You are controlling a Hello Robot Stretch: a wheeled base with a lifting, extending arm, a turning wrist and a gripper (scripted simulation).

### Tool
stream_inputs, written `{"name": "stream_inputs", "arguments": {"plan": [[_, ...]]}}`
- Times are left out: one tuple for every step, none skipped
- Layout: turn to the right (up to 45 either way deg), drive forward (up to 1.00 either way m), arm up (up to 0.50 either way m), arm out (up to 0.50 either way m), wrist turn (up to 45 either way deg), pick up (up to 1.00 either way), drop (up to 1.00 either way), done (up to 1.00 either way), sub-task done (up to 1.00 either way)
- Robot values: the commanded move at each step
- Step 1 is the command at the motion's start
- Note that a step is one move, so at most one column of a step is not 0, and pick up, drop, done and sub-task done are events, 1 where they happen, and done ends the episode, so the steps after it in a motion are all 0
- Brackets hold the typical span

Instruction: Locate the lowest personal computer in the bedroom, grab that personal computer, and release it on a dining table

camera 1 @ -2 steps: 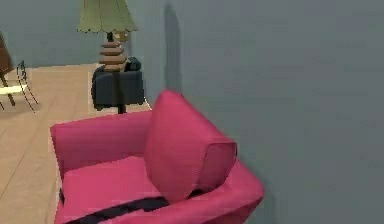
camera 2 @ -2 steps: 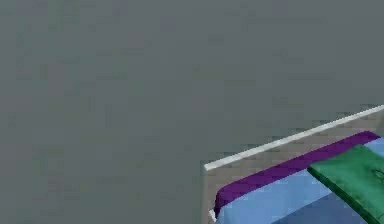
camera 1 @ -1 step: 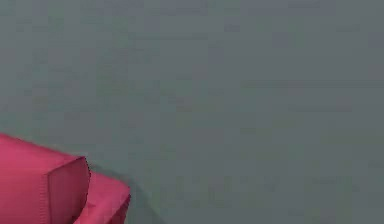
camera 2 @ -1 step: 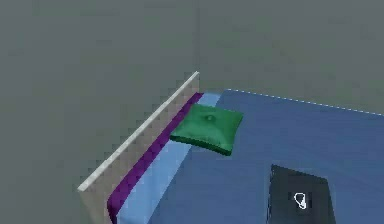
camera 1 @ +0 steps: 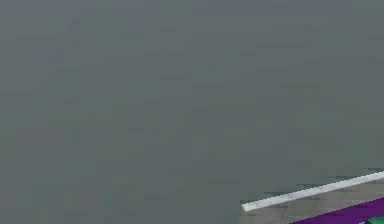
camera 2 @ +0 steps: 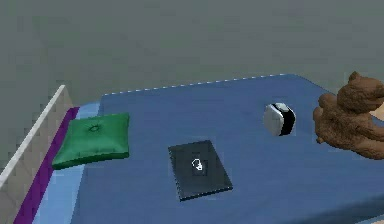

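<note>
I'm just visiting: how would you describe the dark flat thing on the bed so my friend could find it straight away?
Start at the big blue bed. Near the middle of its cover, between the green cushion and the brown teddy bear, lies a thin dark rectangle, probably a closed laptop. It is the only flat, hard-edged thing there; its neighbours are soft or rounded.

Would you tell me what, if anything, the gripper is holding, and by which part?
That cannot be told here; the dark flat computer lies on the blue bed.
</note>
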Motion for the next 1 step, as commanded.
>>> {"name": "stream_inputs", "arguments": {"plan": [[0.0,0.00,0.50,0.00,0.0,0.00,0.00,0.00,0.00]]}}
